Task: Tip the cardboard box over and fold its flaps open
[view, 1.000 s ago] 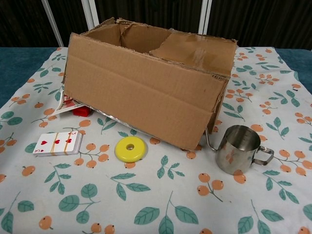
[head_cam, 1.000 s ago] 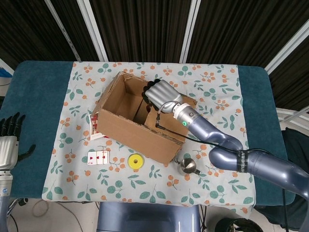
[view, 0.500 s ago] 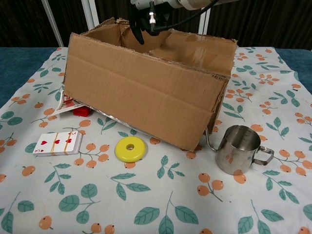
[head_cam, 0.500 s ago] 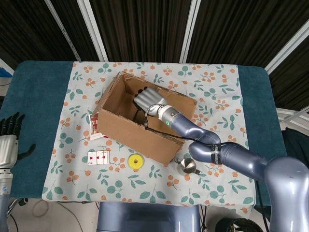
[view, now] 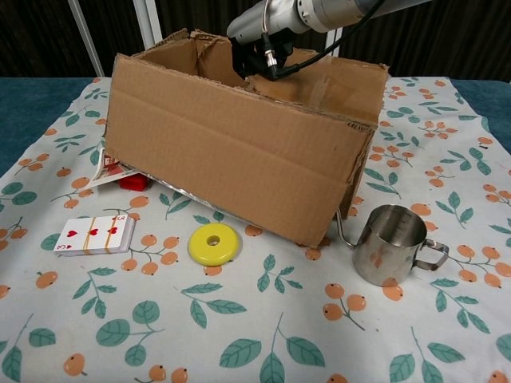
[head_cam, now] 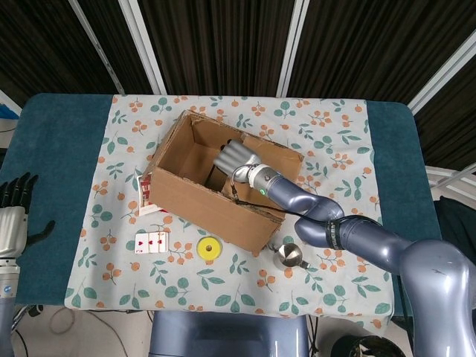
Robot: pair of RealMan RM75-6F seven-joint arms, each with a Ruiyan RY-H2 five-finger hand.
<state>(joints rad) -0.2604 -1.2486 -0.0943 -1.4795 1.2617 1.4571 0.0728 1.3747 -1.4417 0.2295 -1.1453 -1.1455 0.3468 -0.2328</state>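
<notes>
Cardboard box (head_cam: 216, 190) sits upright, mouth up, mid-cloth on the patterned tablecloth (head_cam: 327, 149), its long front wall facing you in the chest view (view: 239, 152). Your right hand (head_cam: 232, 155) is reaching down into the box from above, near its right half; the fingers are out of sight below the rim, so you cannot tell whether they are closed or holding anything. In the chest view the same hand (view: 259, 52) dips behind the front wall. Your left hand (head_cam: 13, 216) is held above the table's left end, fingers spread, holding nothing. Just in front of the box: playing cards (view: 94, 234), a yellow disc (view: 214, 242), and a steel cup (view: 391, 245) by the box's right corner. A red item (view: 132, 182) peeks from under the box's left end.
</notes>
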